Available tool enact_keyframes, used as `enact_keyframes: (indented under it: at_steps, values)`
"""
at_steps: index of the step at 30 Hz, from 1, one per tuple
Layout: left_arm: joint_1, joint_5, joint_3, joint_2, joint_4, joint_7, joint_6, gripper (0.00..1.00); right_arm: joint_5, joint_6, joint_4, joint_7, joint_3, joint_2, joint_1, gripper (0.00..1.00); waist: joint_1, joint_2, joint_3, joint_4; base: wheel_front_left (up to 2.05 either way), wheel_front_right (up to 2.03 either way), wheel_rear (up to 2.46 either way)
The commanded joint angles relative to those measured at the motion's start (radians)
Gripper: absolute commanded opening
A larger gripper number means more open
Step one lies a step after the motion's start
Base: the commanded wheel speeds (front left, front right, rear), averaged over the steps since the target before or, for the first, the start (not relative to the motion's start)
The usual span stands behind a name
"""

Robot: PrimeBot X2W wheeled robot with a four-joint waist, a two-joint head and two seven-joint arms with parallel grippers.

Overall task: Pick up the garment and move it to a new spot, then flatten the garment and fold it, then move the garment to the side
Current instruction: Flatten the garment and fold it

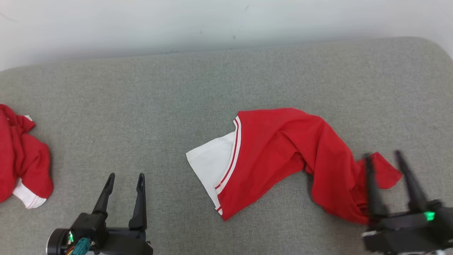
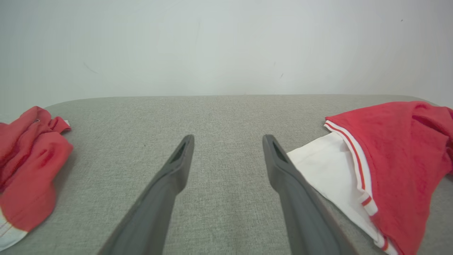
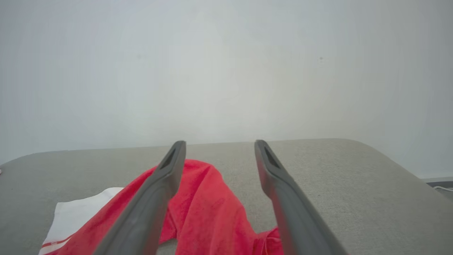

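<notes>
A red garment [image 1: 283,148] with a white panel and red-and-white striped trim lies rumpled right of centre on the grey padded surface [image 1: 177,99]; its white part points left and a twisted red tail runs to the lower right. My right gripper [image 1: 384,156] is open, raised over that red tail [image 3: 212,209], which shows between and below its fingers. My left gripper [image 1: 125,175] stands open at the lower left over bare surface, its fingers [image 2: 279,166] just left of the garment's white panel [image 2: 329,170].
A second crumpled red and white garment [image 1: 21,159] lies at the left edge of the surface [image 2: 28,166]. A pale wall [image 1: 212,21] runs behind the surface's far edge. The surface's rounded right corner [image 3: 389,166] drops off nearby.
</notes>
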Motion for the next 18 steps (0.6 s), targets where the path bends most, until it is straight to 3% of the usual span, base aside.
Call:
enact_keyframes:
  at_steps: [1,9,18]
  values:
    - [0.018,0.000,0.003,0.008,-0.005,-0.003,0.005,1.00,0.010,-0.001,-0.003,-0.003,-0.033,0.002,-0.007,1.00,0.0001,0.0000,-0.016,0.004,0.00,0.00,0.00]
    - [0.053,-0.007,0.008,0.023,-0.024,0.001,0.016,1.00,0.024,-0.001,0.064,0.016,-0.125,-0.021,0.017,1.00,0.0001,0.0000,-0.058,0.017,0.00,0.00,0.00]
    - [0.104,-0.010,0.000,0.039,-0.045,0.014,0.027,1.00,0.038,-0.001,0.136,0.074,-0.022,-0.008,0.108,1.00,0.0001,0.0000,-0.117,0.033,0.00,0.00,0.00]
